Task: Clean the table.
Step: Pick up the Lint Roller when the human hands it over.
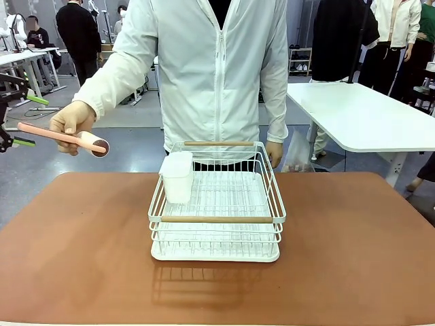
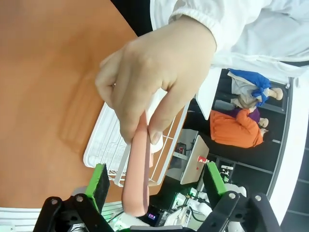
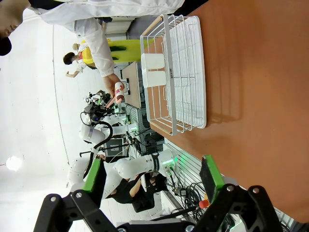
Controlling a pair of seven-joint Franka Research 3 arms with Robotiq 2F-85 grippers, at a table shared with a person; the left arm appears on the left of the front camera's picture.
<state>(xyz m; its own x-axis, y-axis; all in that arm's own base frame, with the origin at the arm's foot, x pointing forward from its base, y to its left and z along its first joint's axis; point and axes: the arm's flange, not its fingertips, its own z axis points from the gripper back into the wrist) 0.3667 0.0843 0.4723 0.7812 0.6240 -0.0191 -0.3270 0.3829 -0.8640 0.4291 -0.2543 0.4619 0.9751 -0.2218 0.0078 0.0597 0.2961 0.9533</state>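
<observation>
Fingers of the left gripper stand wide apart, green pads facing each other. The pink handle of a lint roller runs down between them and touches neither pad, so nothing is gripped. In the front view the left gripper shows at the picture's left edge, with the handle's tip lying between its two pads.

The person's hand pinches the handle partway along. It holds the lint roller in the air near the far left corner of the table, with the white roller head and its dark red end turned toward the middle. The left wrist view shows the same hand from close up, thumb and fingertips closed on the pink handle, with the terracotta top behind it.

A white wire dish rack with two wooden bars stands on its white drip tray in the middle of the table, set toward the far edge. A white plastic cutlery cup hangs upright inside its far left corner. The person in a white jacket stands just behind the rack at the far edge.

The right gripper is open too, pads well apart with nothing between them, looking along the table toward the rack.

Beyond the far right corner stands a white table.
</observation>
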